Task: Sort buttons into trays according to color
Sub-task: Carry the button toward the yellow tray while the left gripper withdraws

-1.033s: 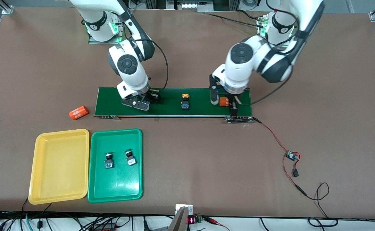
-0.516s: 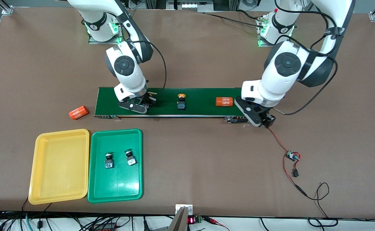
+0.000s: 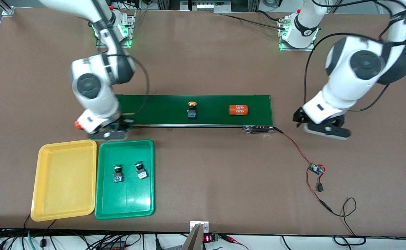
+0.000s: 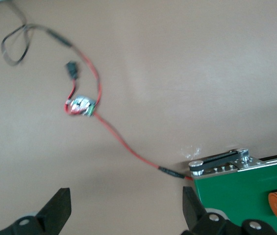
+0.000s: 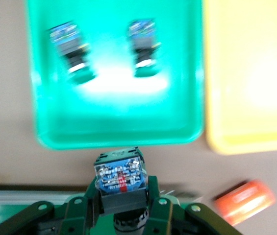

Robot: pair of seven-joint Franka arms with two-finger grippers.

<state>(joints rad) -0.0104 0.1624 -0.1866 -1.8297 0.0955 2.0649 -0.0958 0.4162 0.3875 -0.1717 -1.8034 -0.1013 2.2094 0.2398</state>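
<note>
- The right gripper (image 3: 110, 131) was clamped on a button (image 5: 119, 178), held over the table between the conveyor belt (image 3: 203, 110) and the trays; the cap colour could not be told.
- The left gripper (image 3: 322, 126) was over bare table off the belt's end nearest the left arm, fingers (image 4: 57, 209) spread wide and holding nothing.
- Two buttons (image 3: 117, 173) (image 3: 140, 170) lay side by side in the green tray (image 3: 125, 211).
- The yellow tray (image 3: 64, 211), just beside the green one toward the right arm's end, held no button.
- A yellow-capped button (image 3: 191, 110) stood on the belt, mid-length.
- An orange cylinder (image 3: 238, 110) lay on the belt, toward the left arm's end.
- A second orange cylinder (image 5: 244, 201) lay on the table beside the belt's other end, near the yellow tray.
- A red wire (image 3: 295, 146) ran from the belt to a small circuit board (image 3: 316, 168).
</note>
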